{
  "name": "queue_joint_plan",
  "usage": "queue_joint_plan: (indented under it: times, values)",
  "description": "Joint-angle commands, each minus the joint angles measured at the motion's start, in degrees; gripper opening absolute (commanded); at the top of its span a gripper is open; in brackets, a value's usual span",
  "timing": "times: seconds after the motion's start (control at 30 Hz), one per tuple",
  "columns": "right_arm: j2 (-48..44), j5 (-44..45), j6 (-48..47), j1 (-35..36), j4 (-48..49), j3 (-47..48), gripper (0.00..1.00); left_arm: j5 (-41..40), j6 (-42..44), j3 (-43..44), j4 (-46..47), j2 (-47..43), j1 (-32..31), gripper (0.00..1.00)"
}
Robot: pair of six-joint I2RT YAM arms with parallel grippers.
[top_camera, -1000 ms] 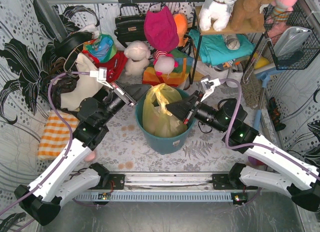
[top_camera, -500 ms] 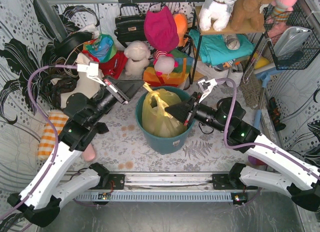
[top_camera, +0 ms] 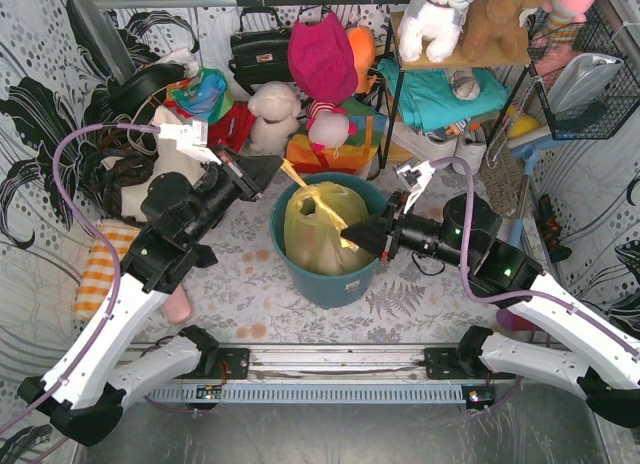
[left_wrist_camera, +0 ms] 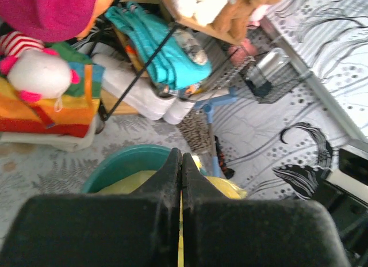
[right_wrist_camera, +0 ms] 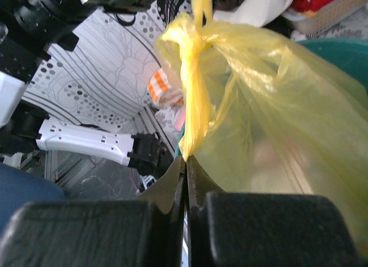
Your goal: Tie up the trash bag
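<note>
Within the last second the left gripper (top_camera: pixel 277 166) has been drawn back slightly to the left and the right gripper (top_camera: pixel 347 233) slightly nearer and rightward. The strands have been stretched and a knot (right_wrist_camera: pixel 192 39) cinched atop the thin translucent yellow-green plastic trash bag (top_camera: pixel 315 234), so the tie is judged nearly done. Both pairs of jaws are pressed fully together, each on a twisted strand of the bag. The bag is seated in the round teal-blue plastic bin (top_camera: pixel 335 284), and pale contents are faintly seen through it.

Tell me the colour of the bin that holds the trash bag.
The bin is teal-blue, clearest in the top external view.

left claw (top_camera: pixel 274 166) clamped, pointing right | right claw (top_camera: pixel 349 233) clamped, pointing left
</note>
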Motion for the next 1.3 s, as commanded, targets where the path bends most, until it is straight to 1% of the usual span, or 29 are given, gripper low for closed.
queue_joint_plan:
  times: [0.0, 0.2, 0.63, 0.97, 1.03, 1.1, 1.17, 1.27]
  values:
    - [-0.92, -2.51, -1.06, 0.24, -7.49, 1.71, 0.00, -6.41, 3.37, 0.27, -0.13, 0.80, 0.07, 0.00]
    - [-1.88, -4.34, -0.37, 0.28, -12.90, 0.64, 0.00, -13.24, 4.06, -2.02, -2.11, 2.72, 0.12, 0.00]
    - [-6.74, -7.19, 1.55, 0.28, -23.00, -2.19, 0.00, -22.22, 3.16, -4.26, -4.53, 7.95, 0.08, 0.00]
    - [-10.95, -6.28, 2.39, 0.27, -29.71, -3.32, 0.00, -29.11, 2.87, -2.42, -7.51, 12.59, 0.13, 0.00]
    - [-11.75, -5.84, 2.54, 0.27, -30.59, -3.27, 0.00, -28.48, 3.23, -1.67, -7.50, 13.10, 0.14, 0.00]
    - [-12.09, -5.43, 2.82, 0.27, -30.01, -2.98, 0.00, -25.74, 4.22, -1.49, -4.86, 12.46, 0.12, 0.00]
    - [-11.77, -4.59, 2.94, 0.27, -28.14, -2.13, 0.00, -19.80, 5.72, -2.12, -0.79, 10.60, 0.10, 0.00]
    - [-10.12, -3.10, 2.24, 0.27, -23.31, -0.51, 0.00, -8.72, 7.01, -3.39, 6.71, 7.53, 0.07, 0.00]
